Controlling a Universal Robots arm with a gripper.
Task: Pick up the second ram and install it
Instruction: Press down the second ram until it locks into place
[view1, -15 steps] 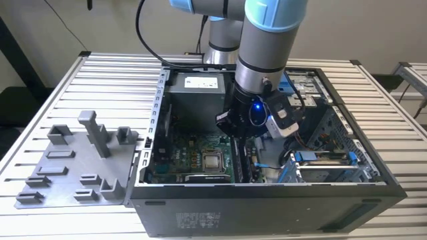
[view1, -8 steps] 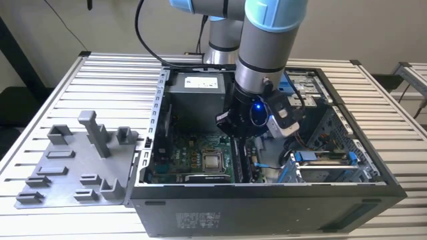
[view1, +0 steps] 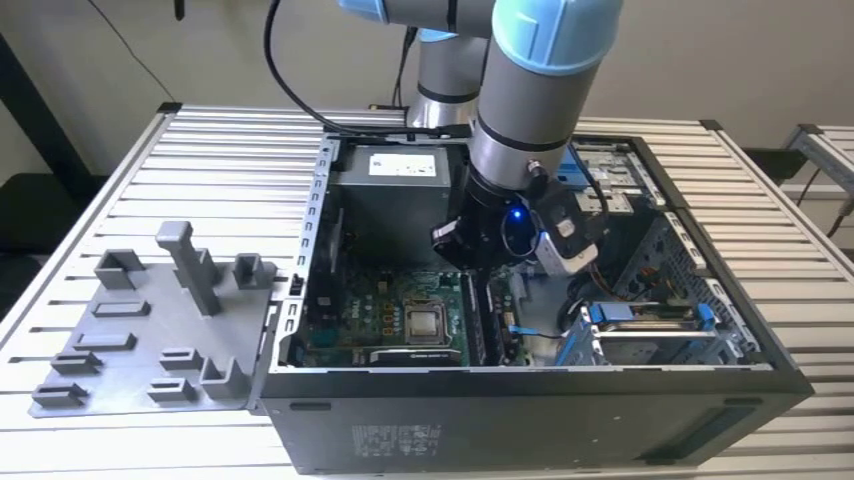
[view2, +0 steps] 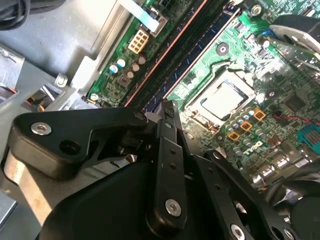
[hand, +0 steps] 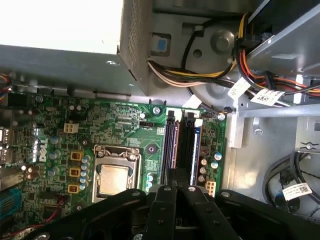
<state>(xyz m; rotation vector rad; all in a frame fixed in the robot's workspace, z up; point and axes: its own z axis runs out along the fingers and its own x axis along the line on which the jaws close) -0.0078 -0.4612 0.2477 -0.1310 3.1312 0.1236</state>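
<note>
The open case (view1: 534, 368) is lying on the slatted table (view1: 80, 230), with the grey holder tray (view1: 134, 330) sitting off to the exterior view's left. The arm (view1: 534, 80) is reaching straight down into the case, over the board (hand: 125, 120).

In the first wrist view the gripper (hand: 175, 187) is showing its fingers pressed together, tips right down at the slots. The ram (hand: 186, 145) is looking like the dark stick sitting in its slot just beyond the tips. Can't tell if they're pinching its top edge or only bearing on it.

My worry: if the stick isn't lined up with the slot, pushing is going to flex the board or leave one end unlatched. A slip sideways is heading for the CPU socket (hand: 116, 172).

Room is tight. The drive cage (view1: 654, 320) is crowding the exterior view's right and the cables (hand: 175, 75) are hanging at the far end. Straight up is the only open way.
</note>
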